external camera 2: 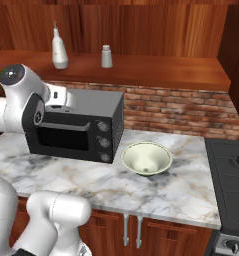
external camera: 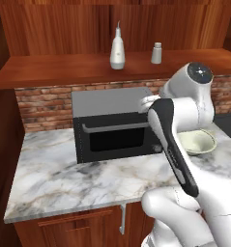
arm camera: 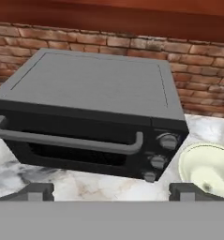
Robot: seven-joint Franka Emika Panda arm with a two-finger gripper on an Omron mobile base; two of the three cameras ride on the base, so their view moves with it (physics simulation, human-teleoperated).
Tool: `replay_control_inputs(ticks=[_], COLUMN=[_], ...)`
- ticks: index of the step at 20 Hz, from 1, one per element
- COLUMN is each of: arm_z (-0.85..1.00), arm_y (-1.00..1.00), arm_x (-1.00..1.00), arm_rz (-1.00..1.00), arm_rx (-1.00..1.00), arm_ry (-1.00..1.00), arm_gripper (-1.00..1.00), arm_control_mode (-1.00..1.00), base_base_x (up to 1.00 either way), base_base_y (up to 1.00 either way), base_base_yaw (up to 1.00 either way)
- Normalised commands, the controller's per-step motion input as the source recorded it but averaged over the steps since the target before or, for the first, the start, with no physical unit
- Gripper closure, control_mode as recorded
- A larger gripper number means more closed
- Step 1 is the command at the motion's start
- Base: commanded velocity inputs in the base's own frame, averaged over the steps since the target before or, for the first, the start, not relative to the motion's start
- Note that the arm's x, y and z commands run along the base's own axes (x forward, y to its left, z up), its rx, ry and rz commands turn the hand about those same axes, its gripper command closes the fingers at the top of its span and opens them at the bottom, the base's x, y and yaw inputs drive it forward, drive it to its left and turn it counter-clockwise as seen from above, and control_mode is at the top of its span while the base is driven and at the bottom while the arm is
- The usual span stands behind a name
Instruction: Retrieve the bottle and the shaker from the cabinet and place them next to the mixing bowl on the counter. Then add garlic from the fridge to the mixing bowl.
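A white bottle (external camera: 117, 50) (external camera 2: 59, 49) with a thin spout stands upright on the wooden cabinet shelf (external camera: 64, 67). A small grey shaker (external camera: 156, 53) (external camera 2: 106, 56) stands a little to its right. The pale green mixing bowl (external camera: 198, 141) (external camera 2: 146, 158) (arm camera: 209, 168) sits empty on the marble counter, right of a toaster oven. My gripper (arm camera: 112, 193) is open, its two fingertips far apart with nothing between them. It hovers above the front of the toaster oven, well below the shelf. Fridge and garlic are out of view.
A black and grey toaster oven (external camera: 112, 125) (external camera 2: 78, 125) (arm camera: 94, 108) stands against the brick wall under the shelf. A stove (external camera 2: 231, 185) borders the counter on the right. Bare marble counter (external camera: 54, 178) stretches in front of and left of the oven.
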Motion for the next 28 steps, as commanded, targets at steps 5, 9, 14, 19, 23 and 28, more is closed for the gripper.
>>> replay_control_inputs(ticks=[5,9,14,19,23,28], arm_z=[0.51,0.56,0.7,0.77,0.73,0.48], arm_y=[0.0,0.0,0.01,0.15,0.25,0.18], arm_x=[-0.79,-0.19,0.0,0.0,0.04,0.08], arm_rz=[0.0,0.0,0.0,0.0,0.0,0.01], arm_rx=[0.0,0.0,0.0,0.0,0.0,0.0], arm_ry=[-0.53,-0.35,-0.27,-0.1,0.02,0.06], arm_gripper=[-1.0,-1.0,-1.0,-1.0,-1.0,-1.0], arm_control_mode=[-1.0,-1.0,-1.0,-1.0,-1.0,-1.0], base_base_x=[0.0,0.0,0.0,0.0,0.0,0.0], base_base_y=[0.0,0.0,0.0,0.0,0.0,0.0], base_base_yaw=[0.0,0.0,0.0,0.0,0.0,0.0])
